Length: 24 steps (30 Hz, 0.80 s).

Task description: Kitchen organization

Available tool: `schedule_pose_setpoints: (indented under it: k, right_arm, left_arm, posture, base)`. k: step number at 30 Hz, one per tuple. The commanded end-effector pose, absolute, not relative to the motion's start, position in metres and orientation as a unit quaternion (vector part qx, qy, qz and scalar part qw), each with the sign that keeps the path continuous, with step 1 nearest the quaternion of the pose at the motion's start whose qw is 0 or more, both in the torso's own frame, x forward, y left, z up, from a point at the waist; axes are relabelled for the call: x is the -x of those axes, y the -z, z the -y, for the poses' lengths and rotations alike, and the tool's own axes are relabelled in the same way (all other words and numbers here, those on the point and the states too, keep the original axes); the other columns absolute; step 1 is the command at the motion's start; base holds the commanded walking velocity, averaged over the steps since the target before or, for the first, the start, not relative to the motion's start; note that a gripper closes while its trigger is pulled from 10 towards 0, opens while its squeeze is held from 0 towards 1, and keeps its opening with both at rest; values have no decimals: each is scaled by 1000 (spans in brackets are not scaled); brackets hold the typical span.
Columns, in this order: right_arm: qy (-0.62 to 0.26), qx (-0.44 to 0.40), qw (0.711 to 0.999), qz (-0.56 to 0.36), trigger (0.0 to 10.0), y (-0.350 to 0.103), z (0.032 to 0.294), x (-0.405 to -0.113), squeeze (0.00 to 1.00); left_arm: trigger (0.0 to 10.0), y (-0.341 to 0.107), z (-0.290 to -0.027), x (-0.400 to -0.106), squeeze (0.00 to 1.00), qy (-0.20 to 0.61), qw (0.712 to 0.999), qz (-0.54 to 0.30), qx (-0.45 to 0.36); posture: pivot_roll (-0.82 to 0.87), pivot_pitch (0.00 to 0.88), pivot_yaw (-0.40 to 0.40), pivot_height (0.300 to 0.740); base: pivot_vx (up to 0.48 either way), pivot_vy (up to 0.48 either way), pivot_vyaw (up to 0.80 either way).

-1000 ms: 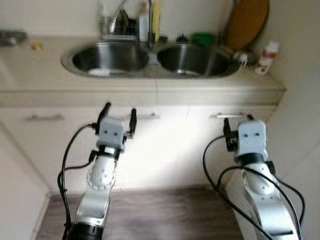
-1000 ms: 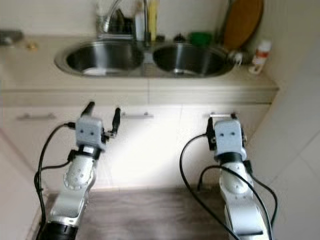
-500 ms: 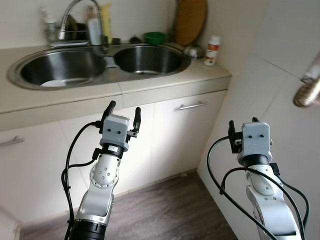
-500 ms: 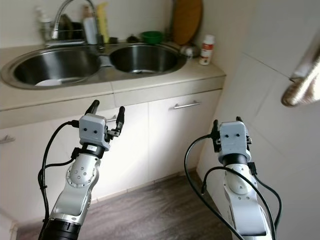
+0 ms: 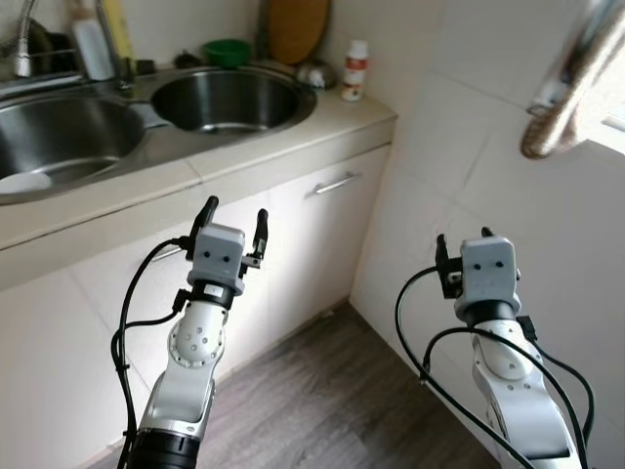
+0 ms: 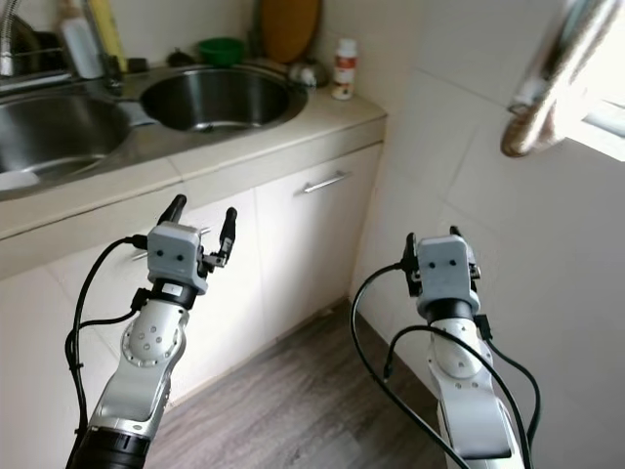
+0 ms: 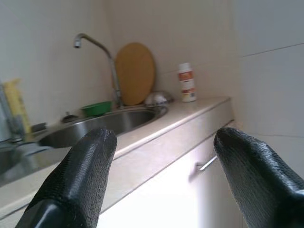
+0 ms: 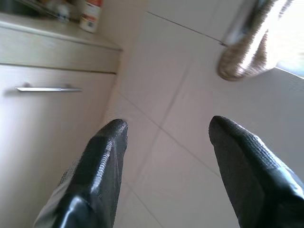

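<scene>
A steel double sink (image 5: 195,119) is set in a beige counter (image 5: 322,122) at my upper left. Behind it stand a green bowl (image 5: 227,51), a round wooden board (image 5: 297,27) and a white bottle with a red label (image 5: 355,70). My left gripper (image 5: 232,215) is held up in front of the cabinet doors, open and empty. My right gripper (image 5: 461,242) is raised before the tiled wall, open with nothing between its fingers. The left wrist view looks along the counter to the board (image 7: 135,73) and bottle (image 7: 187,82).
White cabinet doors with a metal handle (image 5: 334,183) run under the counter. A white tiled wall (image 5: 508,225) closes the right side, with a brownish cloth (image 5: 566,98) hanging on it. Grey wood floor (image 5: 322,401) lies below. A tap and bottles (image 5: 93,39) stand behind the left basin.
The whole picture has swung: the camera turned to the right, so the sink slid left and the tiled wall with the cloth came in. Both arms keep the same raised pose.
</scene>
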State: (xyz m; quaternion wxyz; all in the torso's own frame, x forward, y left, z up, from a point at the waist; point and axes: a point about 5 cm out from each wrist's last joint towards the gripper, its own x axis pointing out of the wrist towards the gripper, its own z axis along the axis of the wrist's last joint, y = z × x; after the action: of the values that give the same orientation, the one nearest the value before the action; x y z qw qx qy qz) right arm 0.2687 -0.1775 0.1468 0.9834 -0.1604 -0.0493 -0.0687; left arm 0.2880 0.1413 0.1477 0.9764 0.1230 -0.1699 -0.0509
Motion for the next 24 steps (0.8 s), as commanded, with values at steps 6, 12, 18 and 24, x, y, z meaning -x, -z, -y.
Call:
schedule_pose_setpoints:
  k: [6,12,18,24]
  right_arm:
    - [126,186,974,22,10000,-143,195,-270,0]
    - [134,187,973,20,10000,-142,196,-270,0]
    - [140,187,972,21,10000,-142,197,-270,0]
    - [146,188,971,18,10000,-142,198,-269,0]
  left_arm:
    - [10000,-148,-136,-288,0,63,974,173,-133]
    - [10000,-146,-135,-287,0,65,974,172,-135]
    - [10000,-145,-135,-286,0,65,974,171,-135]
    - [10000,-144,-135,-287,0,67,974,167,-137]
  posture:
    - [68,0,-79,740]
    - [66,0,-79,740]
    - [67,0,-78,740]
    - [66,0,-76,740]
  base:
    - [0,0,-800]
    - [0,0,-798]
    - [0,0,-798]
    - [0,0,-798]
